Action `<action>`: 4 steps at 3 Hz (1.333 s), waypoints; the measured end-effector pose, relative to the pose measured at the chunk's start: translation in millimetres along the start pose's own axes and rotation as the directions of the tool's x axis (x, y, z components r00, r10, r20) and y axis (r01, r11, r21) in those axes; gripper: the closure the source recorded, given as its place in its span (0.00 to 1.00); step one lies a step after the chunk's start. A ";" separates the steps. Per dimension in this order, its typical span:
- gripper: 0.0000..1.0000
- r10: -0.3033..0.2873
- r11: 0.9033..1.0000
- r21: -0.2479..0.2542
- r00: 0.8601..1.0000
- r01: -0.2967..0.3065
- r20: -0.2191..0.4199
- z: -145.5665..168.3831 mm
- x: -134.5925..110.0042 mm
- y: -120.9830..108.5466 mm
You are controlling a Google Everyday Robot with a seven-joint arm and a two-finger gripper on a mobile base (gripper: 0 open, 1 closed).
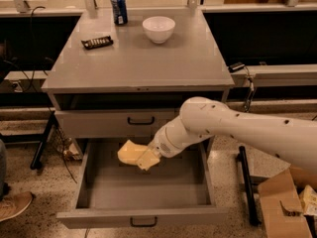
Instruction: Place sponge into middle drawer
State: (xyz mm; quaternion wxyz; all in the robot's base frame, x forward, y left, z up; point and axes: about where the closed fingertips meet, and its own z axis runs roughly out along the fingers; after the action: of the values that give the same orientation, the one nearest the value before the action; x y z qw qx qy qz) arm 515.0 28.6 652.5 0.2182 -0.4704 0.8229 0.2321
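The pale yellow sponge (128, 153) hangs inside the open middle drawer (148, 188), over the back half of its grey floor. My gripper (147, 161) reaches in from the right on a white arm and is shut on the sponge's right end. The cream fingers blend with the sponge. The drawer is pulled fully out, and its small dark handle shows on the front panel at the bottom. I cannot tell whether the sponge touches the floor.
The shallower drawer front (99, 124) with a black handle is closed just above the sponge. On the cabinet top stand a white bowl (158, 29), a blue can (119, 8) and a dark snack bar (97, 42). A cardboard box (285, 207) sits at the lower right and a shoe (15, 205) at the lower left.
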 end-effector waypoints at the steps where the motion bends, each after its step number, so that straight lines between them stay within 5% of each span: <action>1: 1.00 0.036 0.998 -0.044 0.999 -0.036 0.015 48.5 30.1 -18.2; 2: 1.00 0.053 0.996 -0.078 0.997 -0.049 0.049 84.1 40.5 -32.0; 4: 0.58 0.082 0.992 -0.101 0.994 -0.074 0.076 109.7 51.2 -39.2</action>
State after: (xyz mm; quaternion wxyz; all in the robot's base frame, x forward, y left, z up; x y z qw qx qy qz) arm 541.2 41.0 528.5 0.2185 -0.4384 0.8189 0.2990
